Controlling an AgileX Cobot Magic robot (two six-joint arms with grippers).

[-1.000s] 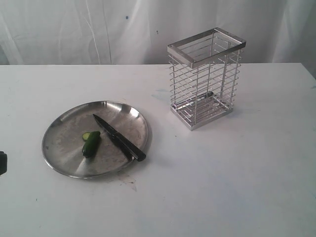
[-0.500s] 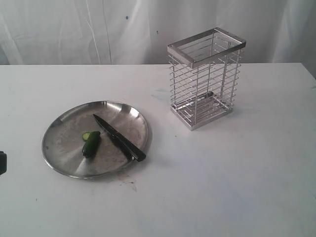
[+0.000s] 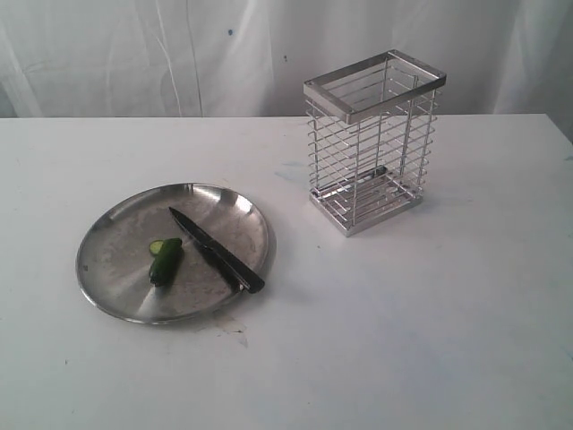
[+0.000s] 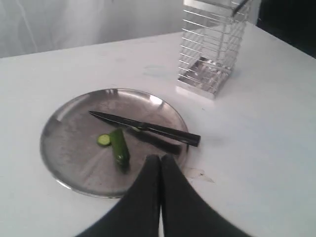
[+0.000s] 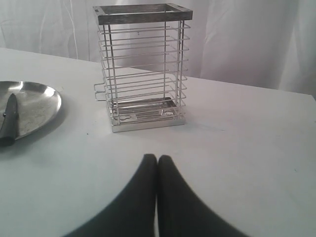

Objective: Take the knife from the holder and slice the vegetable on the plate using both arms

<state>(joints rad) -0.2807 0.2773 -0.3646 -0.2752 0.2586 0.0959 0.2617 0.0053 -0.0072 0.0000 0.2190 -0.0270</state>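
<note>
The knife [image 3: 218, 252] lies flat on the plate [image 3: 116, 233], blade toward the back, black handle over the plate's near-right rim. Left of the blade rests the vegetable [image 3: 166, 262], with a cut round slice at its far end. The wire holder [image 3: 372, 143] stands upright and empty at the back right. In the left wrist view my left gripper [image 4: 160, 159] is shut and empty, hovering near the plate [image 4: 64, 123] rim, close to the knife [image 4: 148, 128] and the vegetable [image 4: 120, 146]. My right gripper [image 5: 157, 159] is shut and empty above the white table, facing the holder [image 5: 140, 69]. Neither gripper shows in the exterior view.
A white curtain hangs behind the white table [image 3: 430, 313]. A small brownish stain [image 3: 235, 333] marks the table just in front of the plate. In the right wrist view the plate's edge [image 5: 47, 106] and the knife handle [image 5: 9, 123] show at one side.
A dark bit of the left arm at the exterior view's left edge has slipped out of sight. The knife, vegetable, plate and holder have not moved.
</note>
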